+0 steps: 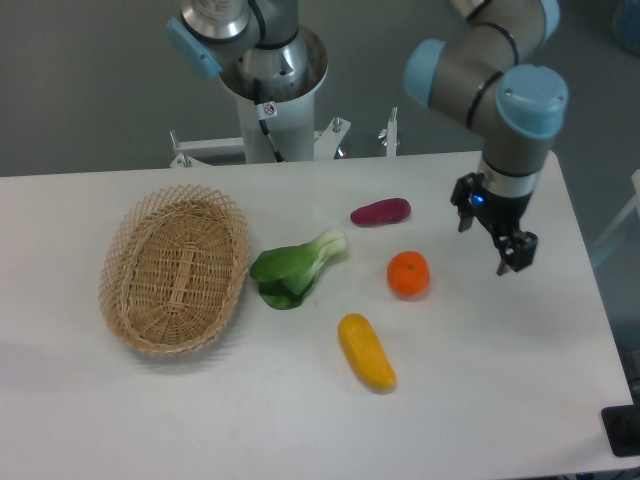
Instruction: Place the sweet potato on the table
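Note:
The magenta-purple sweet potato (381,212) lies flat on the white table (500,380), right of centre toward the back, with nothing touching it. My gripper (516,257) hangs well to its right and a little nearer the front, well above the tabletop. Its fingers stand wide apart with nothing between them.
An orange fruit (408,275) sits just in front of the sweet potato, left of the gripper. A yellow oblong vegetable (366,352) lies nearer the front. A green leafy vegetable (296,268) is at centre, and an oval wicker basket (176,268) stands at the left.

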You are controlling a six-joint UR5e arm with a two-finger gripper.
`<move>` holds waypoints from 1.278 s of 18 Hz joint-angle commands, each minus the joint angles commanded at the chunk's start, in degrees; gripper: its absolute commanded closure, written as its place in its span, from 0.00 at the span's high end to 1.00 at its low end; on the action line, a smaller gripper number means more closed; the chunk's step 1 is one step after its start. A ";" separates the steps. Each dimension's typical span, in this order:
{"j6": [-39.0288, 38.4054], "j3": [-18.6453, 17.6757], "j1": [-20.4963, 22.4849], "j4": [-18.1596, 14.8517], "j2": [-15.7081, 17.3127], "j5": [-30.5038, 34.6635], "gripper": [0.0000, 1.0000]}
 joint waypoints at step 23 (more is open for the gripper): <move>-5.63 5.99 -1.50 -2.64 -4.84 0.53 1.00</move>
